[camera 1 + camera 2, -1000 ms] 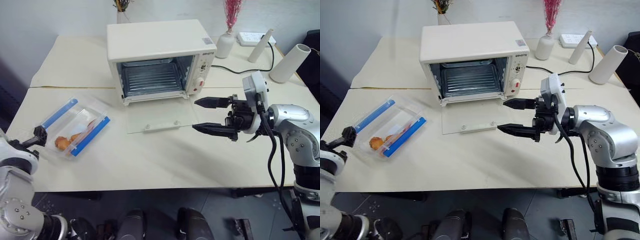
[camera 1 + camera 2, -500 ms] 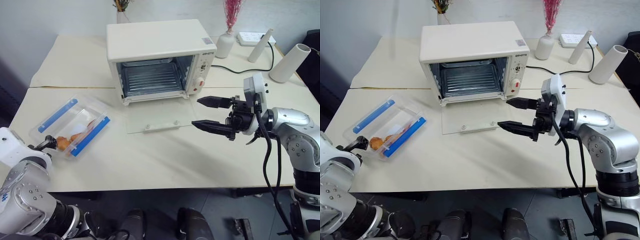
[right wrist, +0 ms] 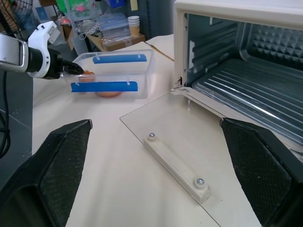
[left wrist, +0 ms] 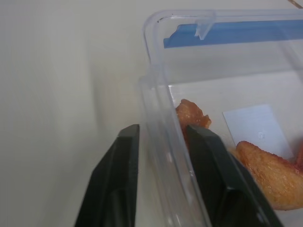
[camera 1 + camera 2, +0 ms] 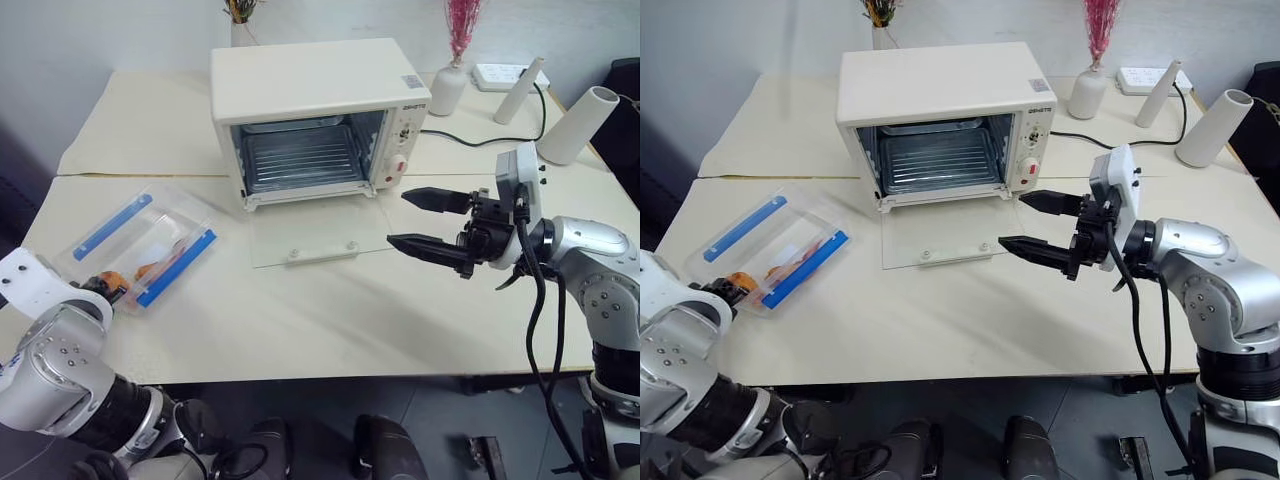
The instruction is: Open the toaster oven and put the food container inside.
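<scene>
The cream-white toaster oven [image 5: 310,100] stands at the back of the table, its glass door [image 5: 320,232] lying flat with the white handle [image 5: 322,250] up and the wire rack [image 3: 255,85] bare. To its left lies the food container [image 5: 140,245], a clear box with two blue strips and orange-brown pieces inside. My left gripper [image 4: 161,137] is closing on the container's near wall, one finger [image 4: 118,161] outside and one inside. My right gripper [image 5: 398,218] hovers wide open just right of the lowered door, pointing left, nothing between its fingers.
A white vase [image 5: 452,85] with pink stems, a power strip [image 5: 505,73], two white cylinders [image 5: 580,125] and a black cable [image 5: 470,135] sit at the back right. The table's front edge [image 5: 300,375] runs close below both arms.
My left gripper came down to the container's near corner and went from wide open to partly closed around its wall. The right gripper has stayed about where it was, still open.
</scene>
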